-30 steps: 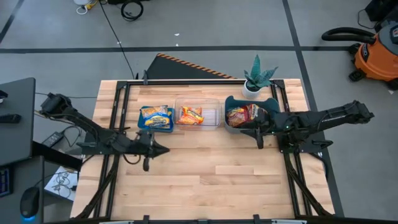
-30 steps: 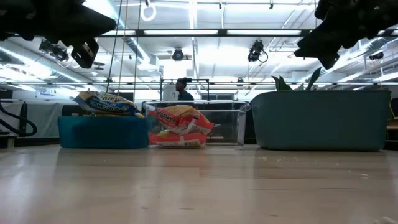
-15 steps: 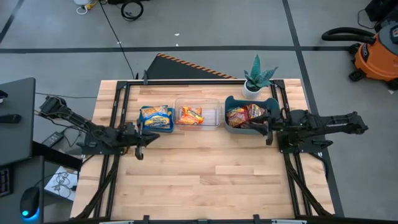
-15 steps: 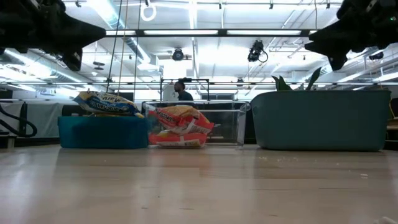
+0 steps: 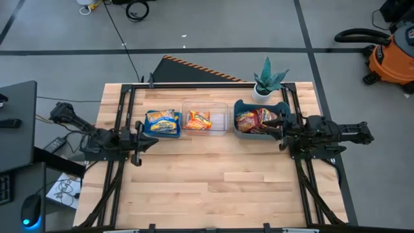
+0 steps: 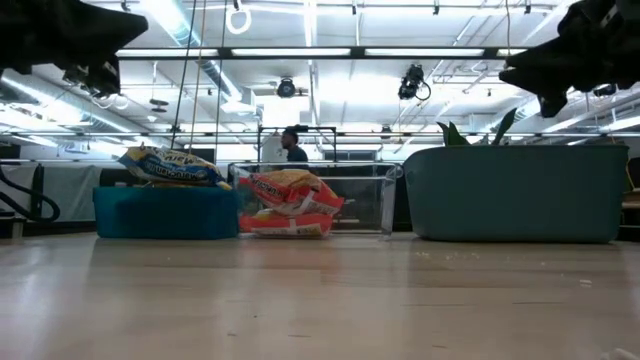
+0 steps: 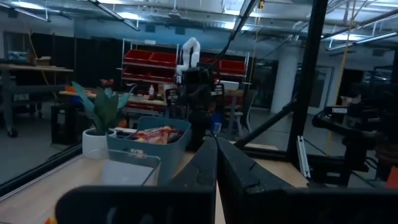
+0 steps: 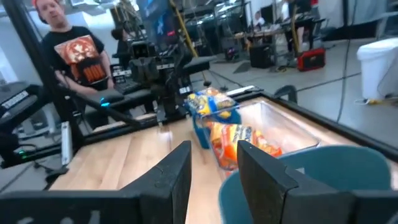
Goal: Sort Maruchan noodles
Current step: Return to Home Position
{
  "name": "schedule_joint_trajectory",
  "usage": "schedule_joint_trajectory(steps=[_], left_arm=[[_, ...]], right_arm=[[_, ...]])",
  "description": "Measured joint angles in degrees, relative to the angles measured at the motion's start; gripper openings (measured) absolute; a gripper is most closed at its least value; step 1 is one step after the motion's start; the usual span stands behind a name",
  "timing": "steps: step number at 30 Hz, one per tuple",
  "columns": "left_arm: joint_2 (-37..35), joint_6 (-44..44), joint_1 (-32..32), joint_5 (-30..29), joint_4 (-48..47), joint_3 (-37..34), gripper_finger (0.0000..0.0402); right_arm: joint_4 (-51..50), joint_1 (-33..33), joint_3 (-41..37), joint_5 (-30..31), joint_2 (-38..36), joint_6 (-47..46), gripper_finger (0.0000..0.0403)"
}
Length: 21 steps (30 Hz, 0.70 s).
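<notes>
Table (image 5: 213, 175): wood top, three bins in a row across the far half.

Left arm (image 5: 84, 133): raised well above the table along the left edge. The left gripper (image 5: 143, 138) hangs just near of the blue bin (image 5: 162, 134), holding nothing. In its wrist view the fingers (image 7: 202, 171) meet, with no gap between them.

Right arm (image 5: 336, 133): raised well above the table along the right edge. The right gripper (image 5: 278, 129) is over the right end of the teal bin (image 5: 239, 110). In its wrist view the fingers (image 8: 177, 171) stand apart, with nothing between them.

In the low view both arms are only dark shapes, cut off at the top corners.

Bins and contents:
- Teal bin, right: red packs (image 5: 253, 118). Its wall hides them in the low view.
- Clear bin (image 5: 220, 105), middle: orange packs (image 5: 198, 120).
- Blue bin, left: blue packs (image 5: 162, 120), heaped above the rim.

The packs overlap in every bin, so I cannot count them. No pack lies loose on the table.

Plant (image 5: 266, 81): at the far edge, behind the teal bin.

Vacuum (image 5: 391, 55): on the floor far right, cut off by the frame.

Person (image 6: 291, 145): small, far behind the clear bin in the low view.
</notes>
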State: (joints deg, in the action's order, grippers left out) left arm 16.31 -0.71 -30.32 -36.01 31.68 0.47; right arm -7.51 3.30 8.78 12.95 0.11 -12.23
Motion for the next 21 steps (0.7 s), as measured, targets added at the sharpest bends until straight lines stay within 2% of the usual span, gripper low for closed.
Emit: schedule_joint_trajectory(steps=[3, 9, 14, 21], left_arm=[[-5.09, -0.28, -0.12, 0.57, -4.68, 0.0, 0.0005], [-16.17, -2.52, -0.12, 9.05, -11.8, -0.02, 0.0004], [-16.1, -3.28, -0.18, 15.32, -13.44, 0.0, 0.0004], [-15.25, 1.16, -0.12, 15.63, -15.15, 0.0, 0.0026]], right_arm=[[2.28, -0.01, 0.0, 2.86, 0.14, -0.57, 0.0135], [3.65, -0.01, 0.0, 3.67, 0.1, -7.54, 0.0135], [3.63, -0.01, 0.0, 3.64, 0.32, -7.23, 0.0135], [4.11, -0.01, 0.02, 3.52, 0.5, -7.15, 0.0135]])
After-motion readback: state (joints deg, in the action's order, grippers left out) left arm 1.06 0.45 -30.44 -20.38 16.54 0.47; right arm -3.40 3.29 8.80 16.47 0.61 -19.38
